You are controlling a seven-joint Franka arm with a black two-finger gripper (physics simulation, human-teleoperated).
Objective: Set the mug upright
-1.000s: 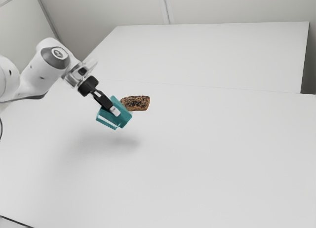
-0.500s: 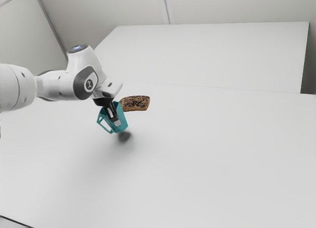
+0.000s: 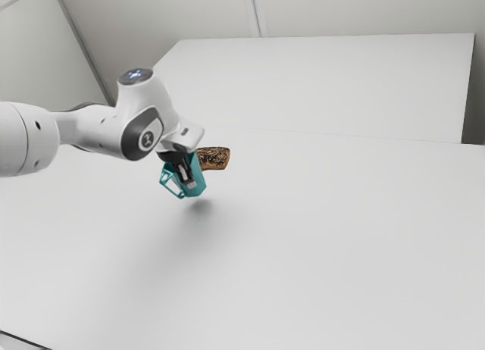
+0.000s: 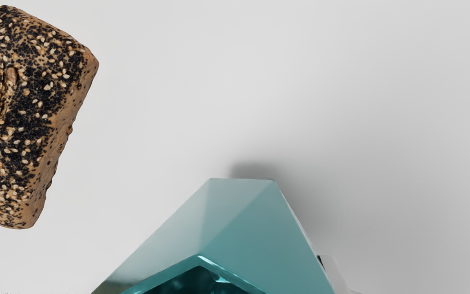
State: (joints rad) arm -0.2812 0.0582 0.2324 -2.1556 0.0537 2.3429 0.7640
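Since the earlier frame, the mug [image 3: 199,184] has been shifting slightly toward the exterior view's right, and the fingers [image 3: 184,170] are grasping it. It is hanging tilted above the desk [image 3: 303,244], toward the far edge, its shadow [image 3: 200,206] falling below. Its teal, faceted walls are gleaming smoothly around a dark, glossy inside; an angular handle [image 3: 168,182] is jutting out. Nearby, a seed-crusted brown loaf [image 4: 18,114] is lying on the desk.
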